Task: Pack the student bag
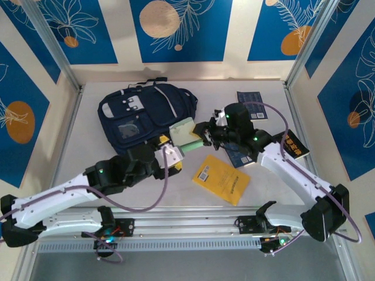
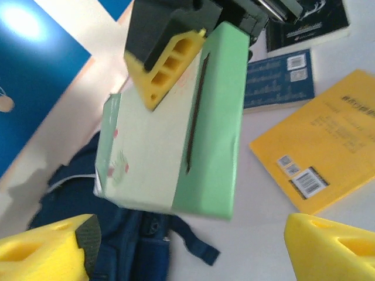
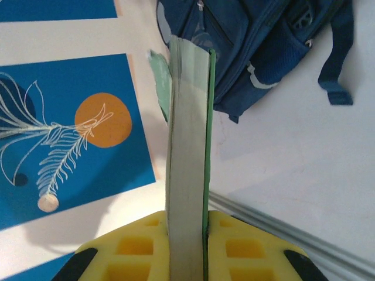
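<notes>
The student bag (image 1: 143, 114) lies flat on the white table (image 1: 88, 158), toward its far side, with the front pockets facing up. The right gripper (image 3: 187, 234) is just beside the bag's near right corner; its yellow fingers (image 3: 140, 243) are pressed on both faces of a green book (image 1: 186, 134), held on its edge. The left gripper (image 1: 168, 149) is at the bag's near edge, its fingers (image 2: 41, 252) spread wide with nothing between them. A yellow book (image 1: 221, 178) lies flat, nearer than the bag and to its right. A dark blue book (image 1: 252, 98) lies well apart, right of the bag.
</notes>
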### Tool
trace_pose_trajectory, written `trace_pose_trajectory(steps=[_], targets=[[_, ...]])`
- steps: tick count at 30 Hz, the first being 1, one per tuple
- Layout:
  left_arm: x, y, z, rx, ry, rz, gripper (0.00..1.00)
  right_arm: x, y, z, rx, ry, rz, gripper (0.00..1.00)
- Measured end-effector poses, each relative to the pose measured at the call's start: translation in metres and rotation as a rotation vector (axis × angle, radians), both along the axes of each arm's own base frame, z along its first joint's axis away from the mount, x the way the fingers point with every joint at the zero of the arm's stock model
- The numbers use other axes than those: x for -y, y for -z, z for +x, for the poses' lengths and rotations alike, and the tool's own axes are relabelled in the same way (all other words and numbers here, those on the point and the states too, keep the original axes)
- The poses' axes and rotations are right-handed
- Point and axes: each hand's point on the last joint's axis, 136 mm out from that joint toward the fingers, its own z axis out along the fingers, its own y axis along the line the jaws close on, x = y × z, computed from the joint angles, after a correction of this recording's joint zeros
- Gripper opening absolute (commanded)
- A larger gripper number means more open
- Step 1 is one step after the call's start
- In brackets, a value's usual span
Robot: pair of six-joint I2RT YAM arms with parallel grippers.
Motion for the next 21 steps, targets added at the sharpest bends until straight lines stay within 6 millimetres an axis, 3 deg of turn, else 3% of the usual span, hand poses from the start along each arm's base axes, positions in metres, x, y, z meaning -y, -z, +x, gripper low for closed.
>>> trace_pose_trajectory(steps=[3,8,11,15,18,21], targets=[[-0.013,-0.006,0.003,-0.155,-0.062,-0.172,1.00,0.014,-0.008,-0.007,0.129,-0.029,-0.006,0.00],[-0.030,0.002,0.032,-0.553,-0.218,-0.485,1.00,0.031,-0.020,-0.016,0.289,-0.071,0.011,0.00],[-0.012,0.016,0.046,-0.796,-0.236,-0.628,1.00,0.036,-0.022,-0.017,0.333,-0.087,0.016,0.00],[0.015,0.038,0.042,-1.071,-0.226,-0.764,1.00,0.037,-0.017,-0.020,0.347,-0.105,0.027,0.00],[0.028,0.030,0.045,-1.170,-0.202,-0.865,0.99,0.036,-0.014,-0.024,0.350,-0.116,0.042,0.00],[0.036,0.020,0.051,-1.213,-0.181,-0.937,0.91,0.034,-0.016,-0.026,0.353,-0.123,0.068,0.00]])
